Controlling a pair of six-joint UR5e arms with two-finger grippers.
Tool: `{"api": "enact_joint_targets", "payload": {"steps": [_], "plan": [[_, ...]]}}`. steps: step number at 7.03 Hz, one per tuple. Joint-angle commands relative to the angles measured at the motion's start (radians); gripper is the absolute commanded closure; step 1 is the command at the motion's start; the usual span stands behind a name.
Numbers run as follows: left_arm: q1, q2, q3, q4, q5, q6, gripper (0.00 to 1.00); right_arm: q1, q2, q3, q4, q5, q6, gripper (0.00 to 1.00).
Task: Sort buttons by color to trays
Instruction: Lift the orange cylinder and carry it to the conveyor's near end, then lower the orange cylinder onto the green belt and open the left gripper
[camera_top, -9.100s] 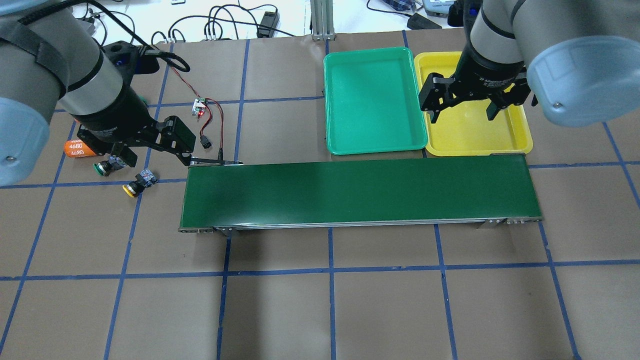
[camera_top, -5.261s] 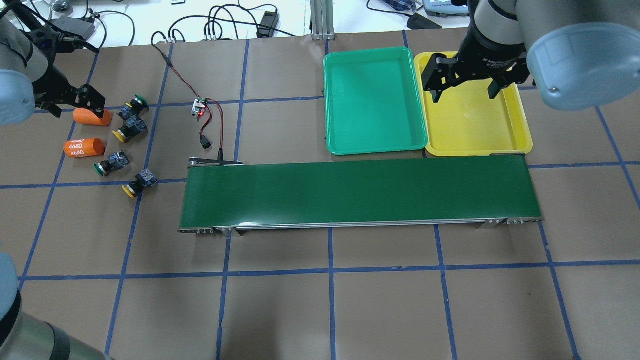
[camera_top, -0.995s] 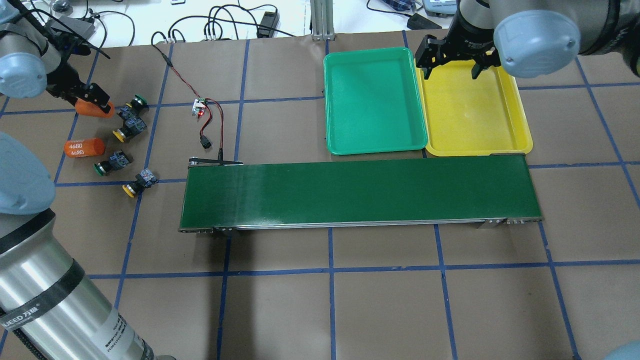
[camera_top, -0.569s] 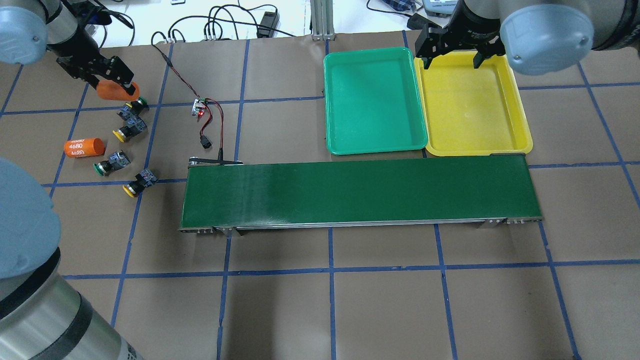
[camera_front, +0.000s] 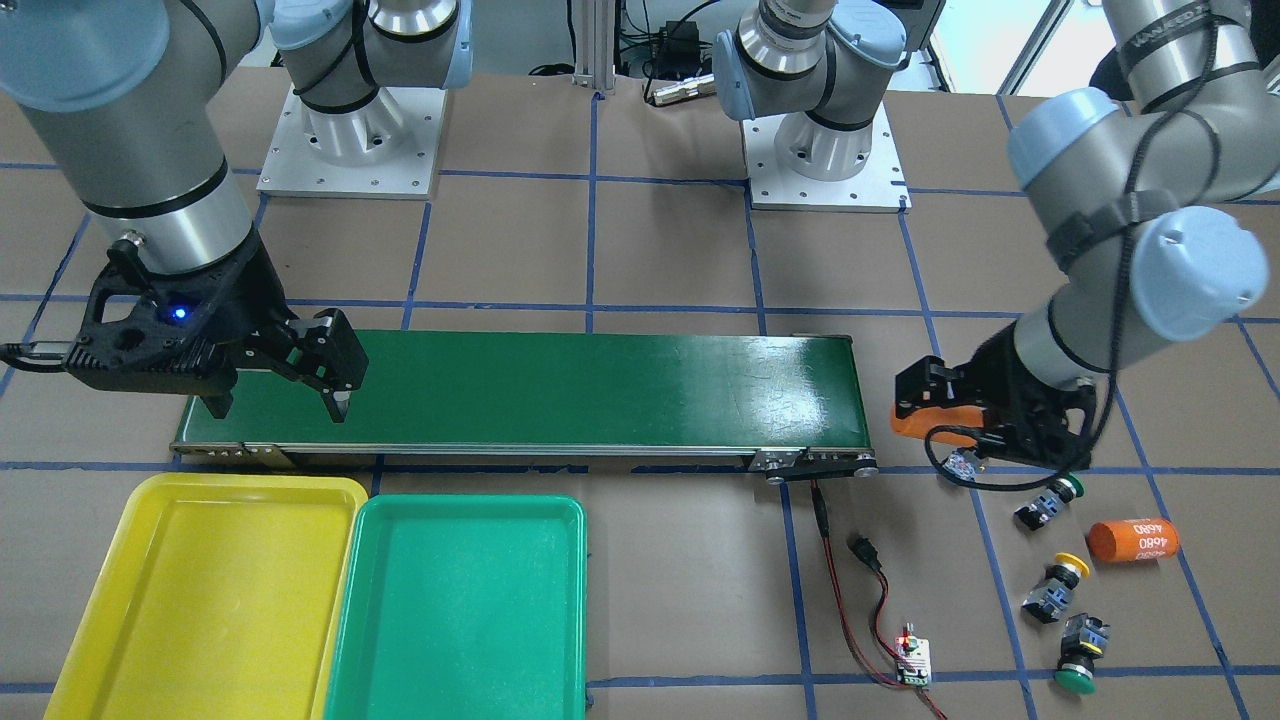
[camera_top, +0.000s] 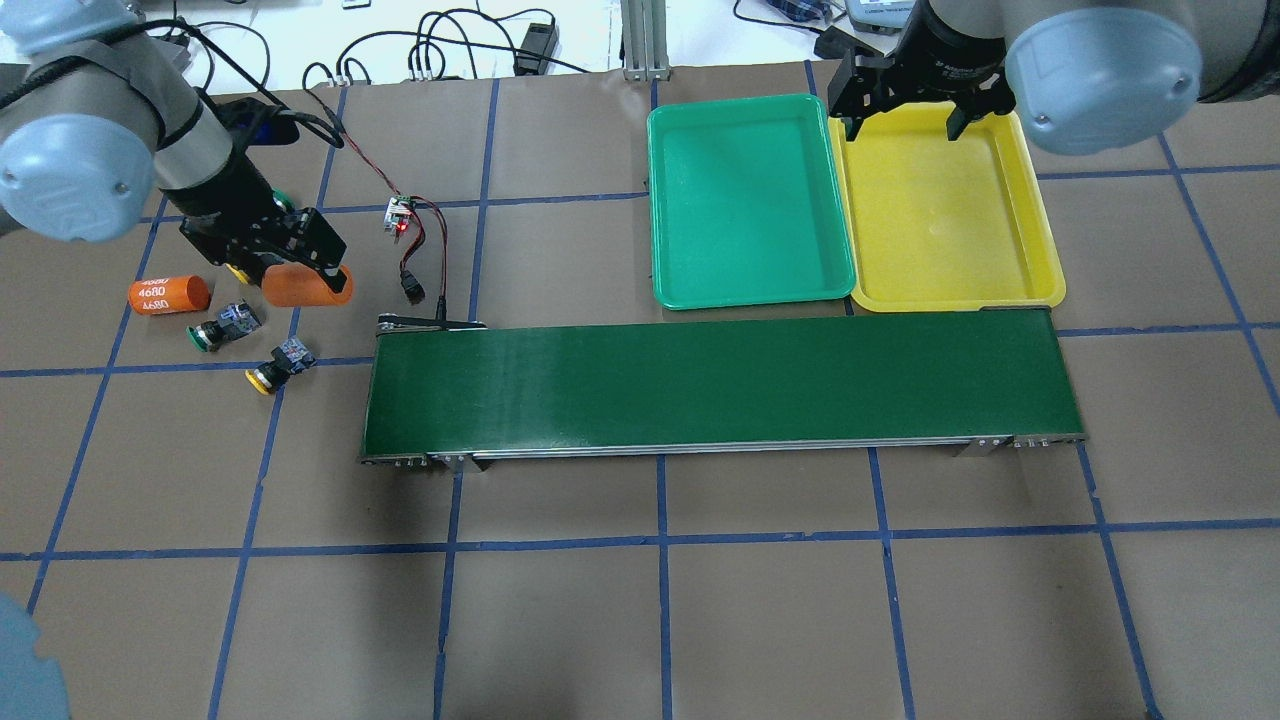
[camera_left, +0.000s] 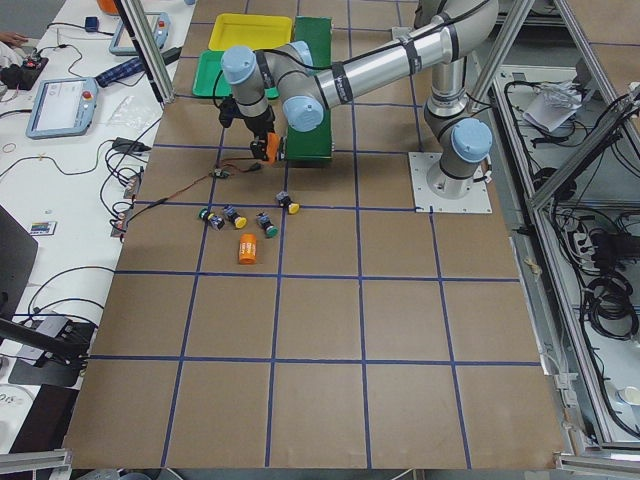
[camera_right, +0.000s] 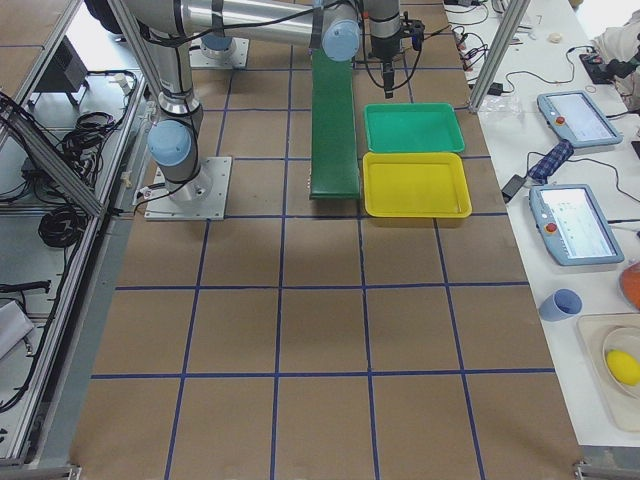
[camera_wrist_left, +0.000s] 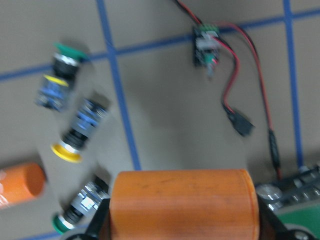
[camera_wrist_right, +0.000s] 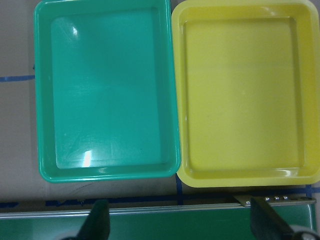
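My left gripper (camera_top: 292, 268) is shut on an orange cylinder (camera_top: 307, 286), held in the air beside the conveyor's left end; it fills the bottom of the left wrist view (camera_wrist_left: 182, 200). Below it lie the buttons: a green-capped one (camera_top: 216, 328), a yellow-capped one (camera_top: 276, 367), and two more partly hidden by the arm. The front view shows a green-capped (camera_front: 1046, 501), a yellow-capped (camera_front: 1055, 587) and another green-capped button (camera_front: 1077, 657). My right gripper (camera_top: 900, 125) is open and empty over the far edge of the yellow tray (camera_top: 940, 230), next to the green tray (camera_top: 745, 200).
The long dark green conveyor belt (camera_top: 720, 385) runs in front of both trays. A second orange cylinder marked 4680 (camera_top: 168, 294) lies left of the buttons. A small circuit board (camera_top: 400, 213) with red and black wires lies near the belt's left end.
My left gripper has carried the orange cylinder from the far left, past the buttons, toward the conveyor's left end. The right gripper has barely moved. The buttons lie as before.
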Motion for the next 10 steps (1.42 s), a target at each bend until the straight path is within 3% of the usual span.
{"api": "enact_joint_targets", "payload": {"steps": [1, 3, 5, 6, 7, 10], "plan": [[-0.105, 0.041, -0.192, 0.201, 0.007, -0.108, 1.00, 0.006, -0.071, 0.003, 0.058, 0.010, -0.004, 0.00], [-0.142, 0.067, -0.243, 0.227, 0.028, -0.160, 1.00, 0.022, -0.108, 0.011, 0.146, 0.009, -0.007, 0.00], [-0.144, 0.089, -0.266, 0.215, 0.071, -0.159, 1.00, 0.033, -0.111, 0.044, 0.149, -0.005, -0.010, 0.00], [-0.147, 0.093, -0.283, 0.215, 0.068, -0.159, 0.28, 0.033, -0.111, 0.051, 0.148, -0.005, -0.008, 0.00], [-0.148, 0.095, -0.289, 0.223, 0.067, -0.159, 0.01, 0.033, -0.108, 0.051, 0.149, -0.006, -0.007, 0.00], [-0.152, 0.154, -0.271, 0.214, 0.062, -0.159, 0.00, 0.029, -0.108, 0.048, 0.184, -0.005, -0.007, 0.00]]}}
